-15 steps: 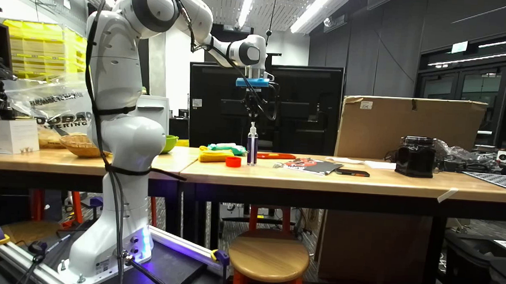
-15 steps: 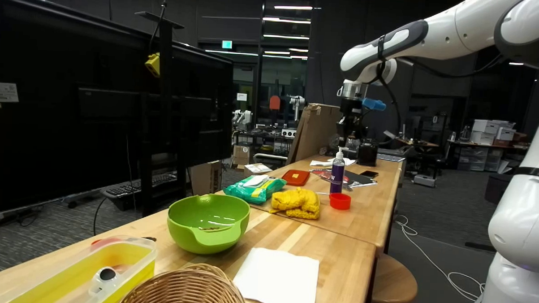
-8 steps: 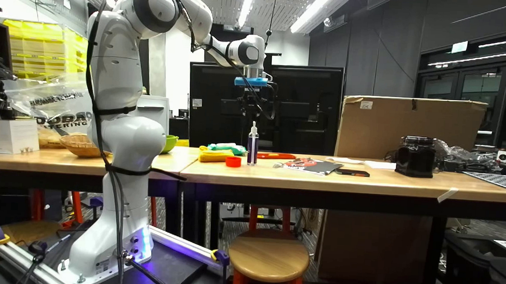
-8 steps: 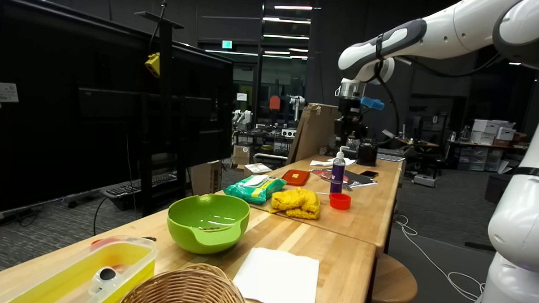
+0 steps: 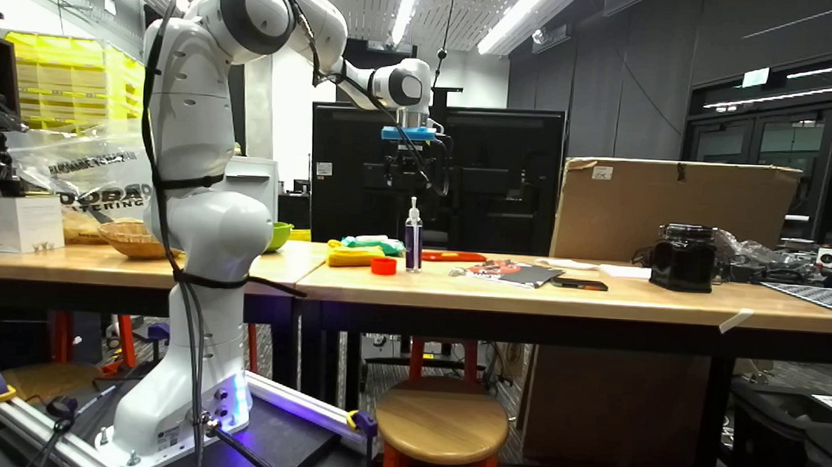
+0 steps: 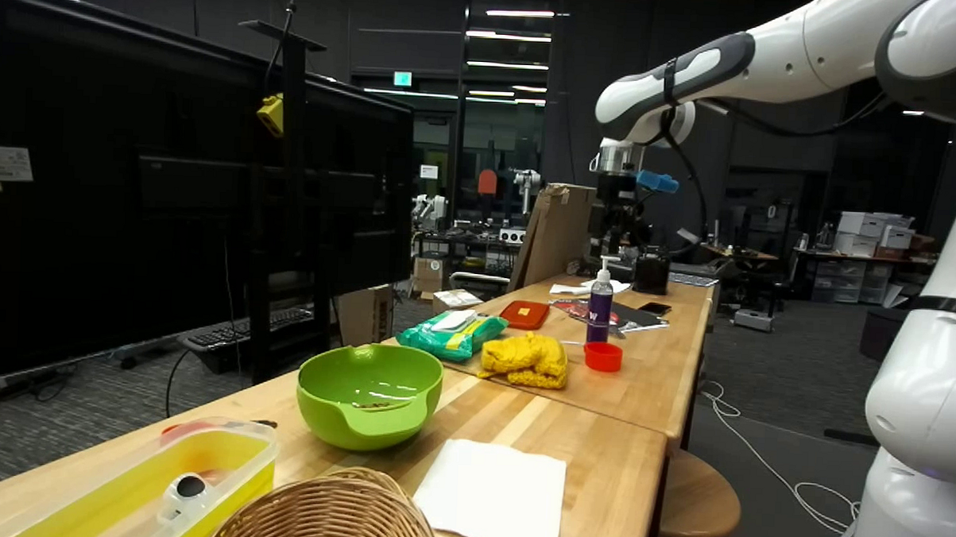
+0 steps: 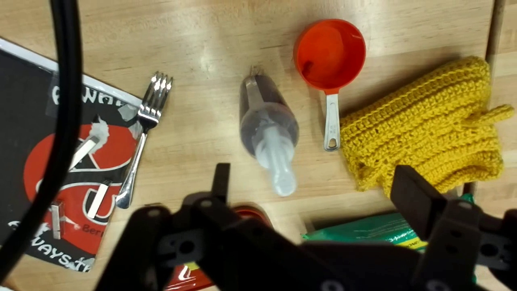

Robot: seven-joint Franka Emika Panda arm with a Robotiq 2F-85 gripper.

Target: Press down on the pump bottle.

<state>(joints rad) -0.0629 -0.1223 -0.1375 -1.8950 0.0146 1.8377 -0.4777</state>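
Observation:
The pump bottle (image 5: 413,244), slender with purple contents and a clear-white pump head, stands upright on the table in both exterior views. Above its head hangs my gripper (image 5: 408,182), with a visible gap between them. Seen from the wrist, the bottle (image 7: 268,109) is below, and its spout (image 7: 282,180) points into the span between my spread fingers. One finger (image 7: 220,180) is left of the spout and the opposite finger (image 7: 416,198) well to its right. Nothing is held. In an exterior view the dark gripper (image 6: 613,235) is hard to make out against the background.
Close to the bottle lie a red measuring cup (image 7: 329,52), a yellow knitted cloth (image 7: 428,129) and a fork (image 7: 147,121). A green wipes pack (image 6: 452,337) and a red lid-like item (image 6: 524,313) are farther back. A green bowl (image 6: 370,400) and a black jar (image 5: 683,259) stand farther along the table.
The gripper's shut fingertips were at the pump head a second ago; since then they have spread open. The arm has moved slightly up and back toward its base. The pump head sits slightly higher.

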